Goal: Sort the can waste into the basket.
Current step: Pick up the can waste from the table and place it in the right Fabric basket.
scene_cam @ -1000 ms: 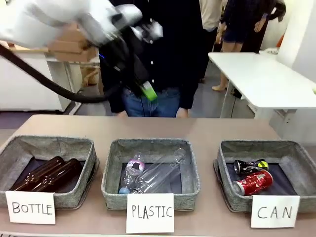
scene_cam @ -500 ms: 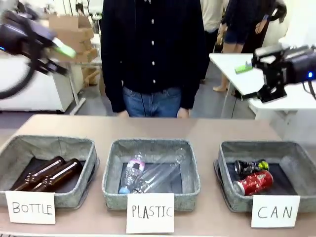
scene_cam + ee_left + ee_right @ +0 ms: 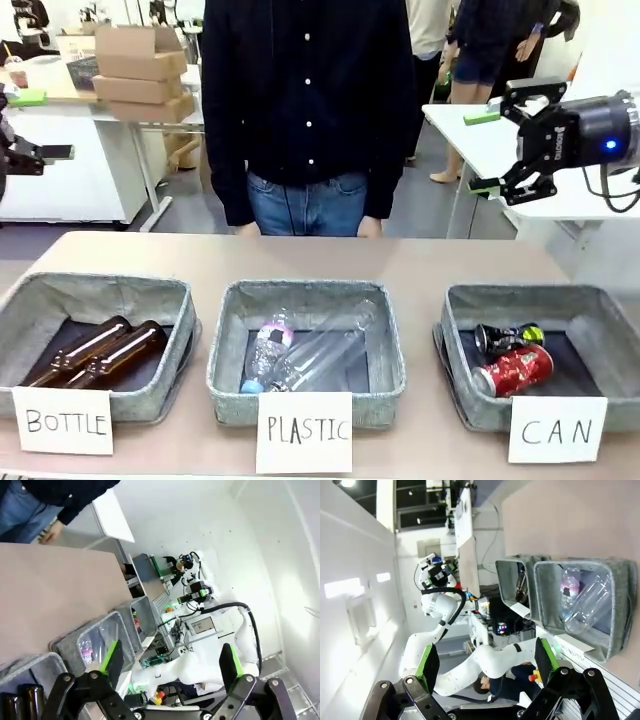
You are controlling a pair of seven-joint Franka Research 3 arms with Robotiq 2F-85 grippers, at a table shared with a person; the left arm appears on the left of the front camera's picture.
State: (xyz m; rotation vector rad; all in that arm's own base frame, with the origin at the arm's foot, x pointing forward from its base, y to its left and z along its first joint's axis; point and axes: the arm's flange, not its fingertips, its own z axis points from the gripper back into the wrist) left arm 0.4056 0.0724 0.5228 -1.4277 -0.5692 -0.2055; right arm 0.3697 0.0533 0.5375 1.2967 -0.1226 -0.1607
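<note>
I see the tan tabletop (image 3: pixel 420 262) carrying three bins. Both crushed metal cans, dark blue-black (image 3: pixel 505 337) and red (image 3: pixel 512 369), lie in the grey woven "CAN" basket (image 3: pixel 455 340). My right hand (image 3: pixel 492 150) and left hand (image 3: pixel 170 665) hang spread wide, empty; a white table (image 3: pixel 530 160) stands behind.

Item one: the grey woven-fabric rectangular basket (image 3: pixel 460 330) with a dark inner floor, which you will find at the right end of the row on the worktop (image 3: pixel 420 262), nearest the robot's right side. A white card (image 3: pixel 557 428) handwritten "CAN" stands against its front wall.

Item two: a small dark blue-black metal can (image 3: pixel 505 337) with yellow-green print, lying on its side on the basket's floor, towards the left half.

Item three: a small red metal can (image 3: pixel 513 369) with white markings, also on its side, lying just in front of the dark can and touching it, angled slightly.
</note>
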